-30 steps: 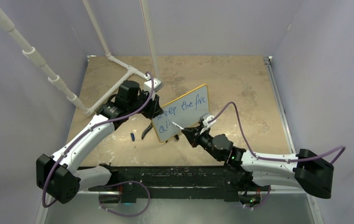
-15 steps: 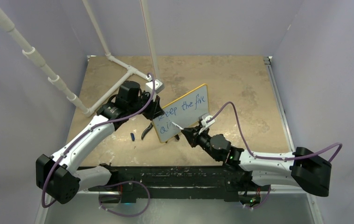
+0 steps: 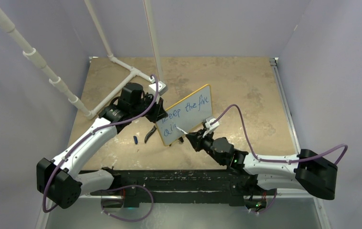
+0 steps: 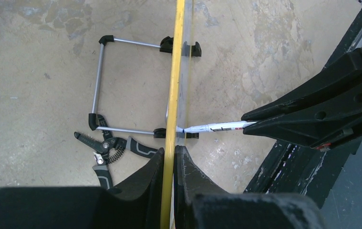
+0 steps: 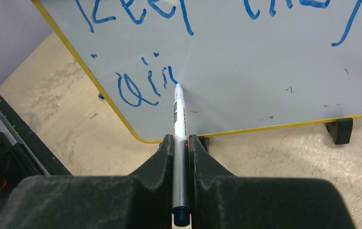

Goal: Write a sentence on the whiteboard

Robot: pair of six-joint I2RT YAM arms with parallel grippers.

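The left pincer [image 4: 171, 152] has just tightened and now clenches the yellow frame at the left end of the whiteboard [image 3: 188, 114], which stands upright near the middle of the bench [image 3: 250, 86]. The right pincer [image 5: 181, 139] grasps the marker [image 5: 179, 107], whose tip touches the board. The second line of the sentence [image 5: 145, 85] looks a stroke longer, so with the board braced, writing can probably continue.

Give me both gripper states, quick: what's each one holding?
Left gripper: closed on the whiteboard, gripping its yellow frame edge.
Right gripper: closed on the marker, tip against the board.
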